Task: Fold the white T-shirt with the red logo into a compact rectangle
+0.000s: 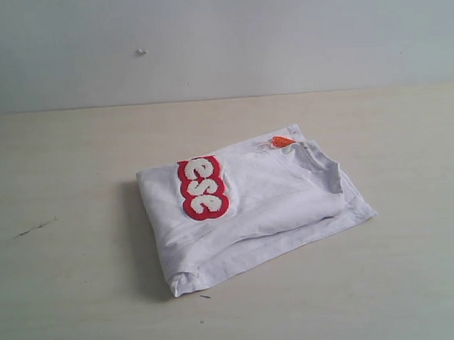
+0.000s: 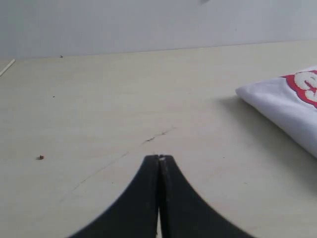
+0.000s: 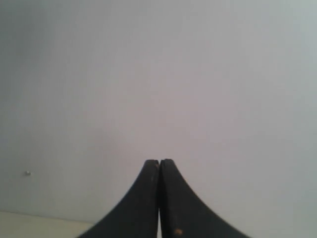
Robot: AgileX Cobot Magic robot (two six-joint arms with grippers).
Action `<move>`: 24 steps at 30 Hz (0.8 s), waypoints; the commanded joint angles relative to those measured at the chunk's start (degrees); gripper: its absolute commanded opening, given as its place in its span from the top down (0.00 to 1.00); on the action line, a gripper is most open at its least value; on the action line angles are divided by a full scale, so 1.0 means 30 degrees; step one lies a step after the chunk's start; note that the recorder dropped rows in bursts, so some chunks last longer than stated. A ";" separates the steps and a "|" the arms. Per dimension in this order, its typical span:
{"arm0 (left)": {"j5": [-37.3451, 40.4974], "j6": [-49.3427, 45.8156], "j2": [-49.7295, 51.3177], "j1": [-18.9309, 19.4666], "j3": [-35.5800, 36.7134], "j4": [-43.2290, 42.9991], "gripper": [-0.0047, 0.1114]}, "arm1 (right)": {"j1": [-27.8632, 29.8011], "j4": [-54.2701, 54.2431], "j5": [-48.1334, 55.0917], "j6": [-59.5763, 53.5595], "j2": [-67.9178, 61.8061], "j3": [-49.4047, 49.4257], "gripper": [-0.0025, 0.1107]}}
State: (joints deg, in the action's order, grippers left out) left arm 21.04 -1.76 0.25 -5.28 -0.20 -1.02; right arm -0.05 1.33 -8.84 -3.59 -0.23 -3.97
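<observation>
Pale table (image 1: 66, 300): white T-shirt (image 1: 274, 198) folded rectangle, red logo (image 1: 203, 188) up; both jaws closed.

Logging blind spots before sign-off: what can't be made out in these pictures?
Exterior view: the red logo shows only "ese"; the rest is folded under the white T-shirt.
Exterior view: the orange neck tag is too small to read.
Left wrist view: beyond the shut left gripper, the frame edge cuts off most of the T-shirt.
Right wrist view: the shut right gripper faces the wall; no T-shirt in view.
</observation>
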 commanded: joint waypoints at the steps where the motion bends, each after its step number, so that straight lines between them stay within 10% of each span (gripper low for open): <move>1: -0.0126 -0.0037 -0.0082 0.0030 0.0067 0.0134 0.96 | 0.1327 0.0044 -0.0247 0.0746 0.0077 0.1277 0.98; 24: -0.0126 -0.0037 -0.0082 0.0030 0.0067 0.0134 0.96 | 0.1626 0.0542 0.8034 0.1750 0.0077 0.1325 0.98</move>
State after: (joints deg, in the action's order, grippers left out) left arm 21.04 -1.76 0.25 -5.28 -0.20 -1.02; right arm 4.42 2.96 15.22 1.30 -0.23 -0.26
